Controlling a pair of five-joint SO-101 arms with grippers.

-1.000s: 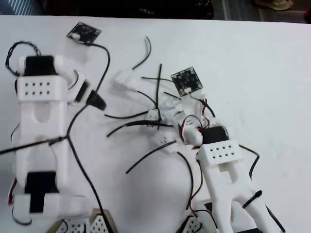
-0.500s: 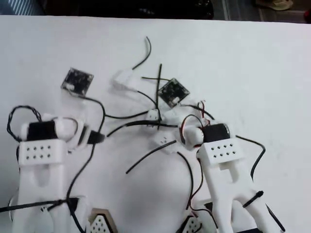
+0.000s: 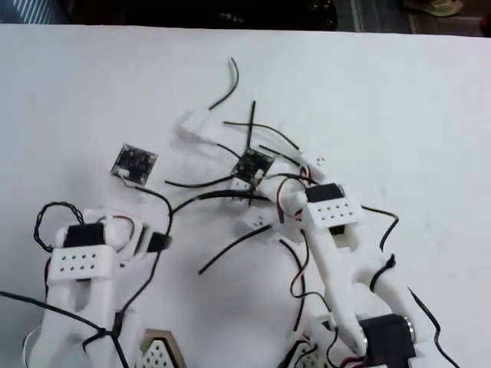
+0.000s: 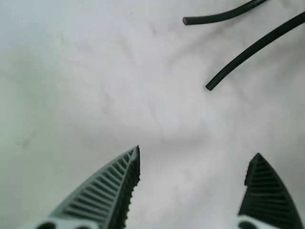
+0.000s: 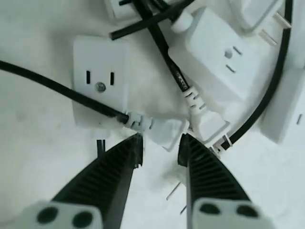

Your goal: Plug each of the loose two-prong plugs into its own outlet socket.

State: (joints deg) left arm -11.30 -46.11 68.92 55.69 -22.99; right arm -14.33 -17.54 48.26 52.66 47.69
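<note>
My right gripper [image 5: 160, 137] hangs over the tangle of plugs and sockets in the middle of the table, open by a narrow gap. Its fingertips stand either side of a white two-prong plug [image 5: 164, 130] on a black cord. A second white plug [image 5: 209, 125] lies just beside it. Beyond them are white outlet sockets [image 5: 97, 78] [image 5: 228, 52], with cords lying across them. Two bare metal prongs [image 5: 174, 192] show between the fingers. My left gripper [image 4: 198, 151] is wide open above bare table near two black cord ends [image 4: 209, 86].
In the high view another white plug [image 3: 196, 124] lies at the far side of the cluster, and a socket [image 3: 258, 218] sits on its near side. Black cords [image 3: 230, 249] spread out across the white table [image 3: 399, 100]. Both arm bases stand at the near edge.
The left arm has drawn back from the far left towards the near edge. The right arm has swung its wrist left and down over the plug cluster. The plugs and sockets have not moved.
</note>
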